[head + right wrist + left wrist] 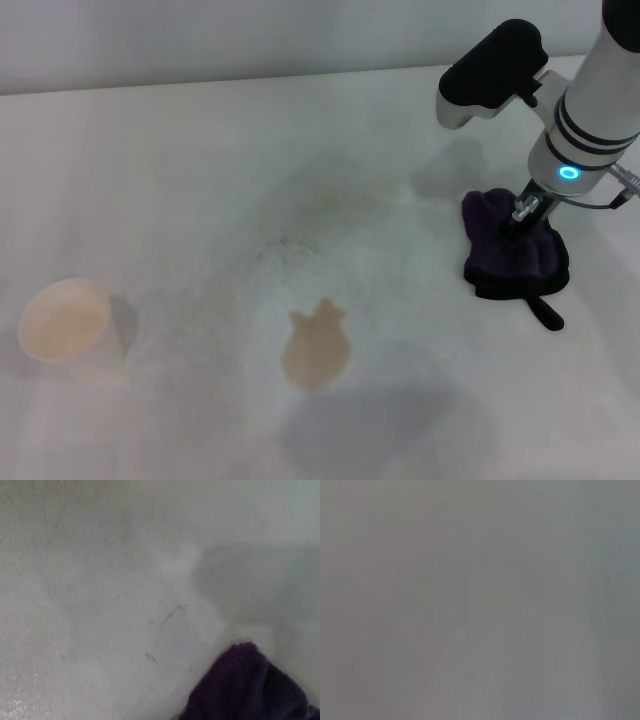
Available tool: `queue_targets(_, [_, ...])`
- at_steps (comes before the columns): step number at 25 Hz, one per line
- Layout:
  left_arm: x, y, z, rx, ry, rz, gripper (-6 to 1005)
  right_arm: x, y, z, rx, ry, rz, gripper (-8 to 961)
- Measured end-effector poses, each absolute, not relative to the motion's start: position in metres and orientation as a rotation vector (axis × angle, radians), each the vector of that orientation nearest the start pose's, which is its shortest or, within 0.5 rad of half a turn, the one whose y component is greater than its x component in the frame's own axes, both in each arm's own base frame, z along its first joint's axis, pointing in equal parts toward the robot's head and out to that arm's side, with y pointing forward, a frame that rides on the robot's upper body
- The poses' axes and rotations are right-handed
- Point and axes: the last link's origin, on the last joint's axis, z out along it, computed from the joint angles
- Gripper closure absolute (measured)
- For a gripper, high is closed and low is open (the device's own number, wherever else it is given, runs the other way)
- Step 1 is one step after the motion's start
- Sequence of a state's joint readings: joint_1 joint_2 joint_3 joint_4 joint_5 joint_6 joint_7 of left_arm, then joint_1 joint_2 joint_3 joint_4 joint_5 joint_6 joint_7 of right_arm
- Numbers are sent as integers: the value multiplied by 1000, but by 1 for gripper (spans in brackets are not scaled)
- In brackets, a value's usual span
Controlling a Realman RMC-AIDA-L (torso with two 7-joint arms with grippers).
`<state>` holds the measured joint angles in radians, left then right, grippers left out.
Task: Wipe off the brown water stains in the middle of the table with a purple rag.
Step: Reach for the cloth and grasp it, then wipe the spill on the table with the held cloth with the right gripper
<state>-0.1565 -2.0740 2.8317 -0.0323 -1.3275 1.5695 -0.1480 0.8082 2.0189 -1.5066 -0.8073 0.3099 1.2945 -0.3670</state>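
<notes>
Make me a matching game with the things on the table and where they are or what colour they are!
Things:
1. purple rag
2. brown water stains
3. paper cup
4. right gripper

Descriptions:
A. tan puddle in the middle of the table
B. pale cup on the robot's left
C. pressing down onto the rag
D. dark cloth with a black loop tab, on the robot's right

Pairs: 1-D, 2-A, 3-B, 4-C
</notes>
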Motion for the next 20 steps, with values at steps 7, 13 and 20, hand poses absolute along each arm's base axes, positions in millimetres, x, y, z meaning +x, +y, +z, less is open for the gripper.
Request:
queue_targets(7, [-390, 205, 29, -1494, -384, -588, 107, 241, 394, -16, -2255, 1019, -874, 855])
queue_targets(13, [-388, 208, 29, -1496, -378, -595, 106, 227, 384, -33, -2346, 962, -893, 861])
queue_targets(20, [-388, 215, 27, -1507, -392, -583, 105, 193, 359, -64, -2547, 859, -856, 860])
